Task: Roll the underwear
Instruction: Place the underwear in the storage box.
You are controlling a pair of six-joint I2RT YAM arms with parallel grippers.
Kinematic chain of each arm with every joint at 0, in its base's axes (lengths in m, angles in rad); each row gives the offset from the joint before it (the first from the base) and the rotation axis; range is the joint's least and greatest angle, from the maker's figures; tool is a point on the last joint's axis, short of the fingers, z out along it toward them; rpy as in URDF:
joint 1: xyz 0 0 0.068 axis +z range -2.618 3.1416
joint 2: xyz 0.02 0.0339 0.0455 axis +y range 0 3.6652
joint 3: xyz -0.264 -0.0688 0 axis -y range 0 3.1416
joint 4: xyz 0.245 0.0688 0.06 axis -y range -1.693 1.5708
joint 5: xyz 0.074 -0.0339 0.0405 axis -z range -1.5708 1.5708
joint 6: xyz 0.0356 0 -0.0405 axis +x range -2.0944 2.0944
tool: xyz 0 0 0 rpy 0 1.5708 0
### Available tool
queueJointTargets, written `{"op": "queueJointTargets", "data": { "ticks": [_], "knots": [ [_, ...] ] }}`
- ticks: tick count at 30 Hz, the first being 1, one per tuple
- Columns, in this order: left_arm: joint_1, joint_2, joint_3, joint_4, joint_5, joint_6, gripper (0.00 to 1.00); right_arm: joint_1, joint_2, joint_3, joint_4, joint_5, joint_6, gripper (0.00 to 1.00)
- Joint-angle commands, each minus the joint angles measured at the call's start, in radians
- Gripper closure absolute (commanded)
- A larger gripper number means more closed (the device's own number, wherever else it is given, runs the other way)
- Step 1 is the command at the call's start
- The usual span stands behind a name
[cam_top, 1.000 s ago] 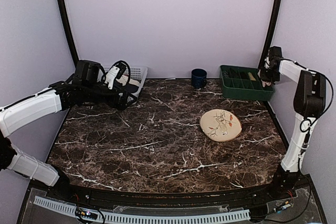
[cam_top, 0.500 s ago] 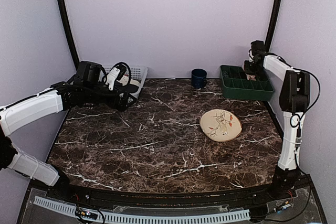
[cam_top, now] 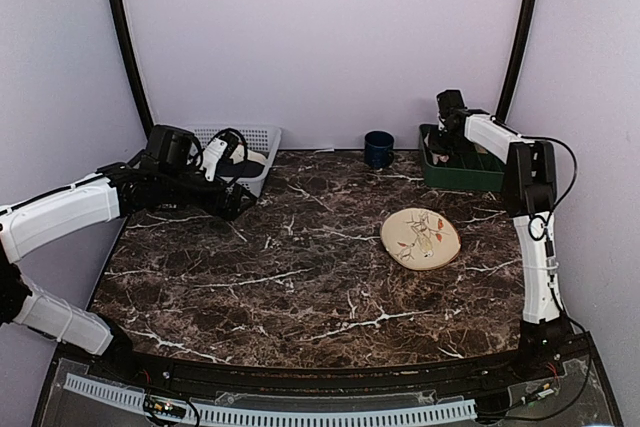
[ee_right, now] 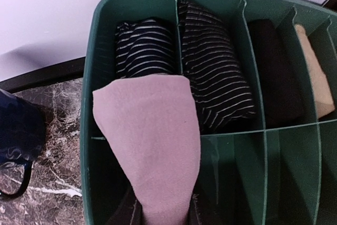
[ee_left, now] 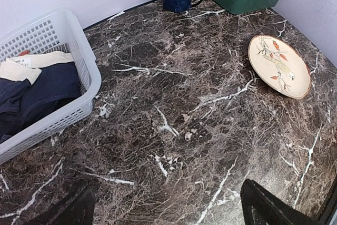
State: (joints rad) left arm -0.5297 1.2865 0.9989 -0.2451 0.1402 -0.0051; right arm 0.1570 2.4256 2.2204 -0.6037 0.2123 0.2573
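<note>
Dark marble-patterned bench (cam_top: 300, 277) with white veining sits inside pale lilac walls.

**Right tool** (cam_top: 441, 139): positioned over the left end of the green divided organiser (cam_top: 470, 179) at the far right corner of the bench. The tool is clamped on the underwear (ee_right: 152, 135). In the right wrist view the narrow end of the dusty-pink fabric is pinched at the fingers, which are almost entirely covered by it. From there the fabric widens away from the tool. It covers the near-left compartment and its broad end extends past the divider, overlapping two striped rolls (ee_right: 145, 48) in view. Whether the fabric touches the organiser cannot be determined. No waistband shows.

**Left tool** (ee_left: 166, 204): fingers spread wide apart, nothing between them. It hangs above bare bench, just beside the white mesh basket (ee_left: 63, 114) at the far left and well apart from the underwear.

**Other items:**
- The basket holds a navy garment (ee_left: 37, 93) and a cream cloth (ee_left: 31, 67).
- A dark blue mug (cam_top: 378, 149) stands at the far edge, near the organiser.
- A round patterned plate (cam_top: 420, 237) lies flat on the right half of the bench, nearer than the organiser.
</note>
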Motion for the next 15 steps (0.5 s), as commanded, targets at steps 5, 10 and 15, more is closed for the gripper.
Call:
{"op": "queueJointTargets", "data": {
  "ticks": [5,10,15],
  "knots": [
    [-0.001,-0.036,-0.013,-0.028,-0.017,-0.005,0.01,0.032,0.040,0.034,-0.077,0.068,0.093,1.00],
    [-0.001,-0.037,-0.014,-0.028,-0.013,-0.012,0.01,0.030,0.044,0.039,-0.154,0.043,0.117,1.00],
    [0.000,-0.042,-0.013,-0.031,-0.007,-0.019,0.01,0.019,0.057,0.069,-0.278,0.003,0.120,1.00]
  ]
}}
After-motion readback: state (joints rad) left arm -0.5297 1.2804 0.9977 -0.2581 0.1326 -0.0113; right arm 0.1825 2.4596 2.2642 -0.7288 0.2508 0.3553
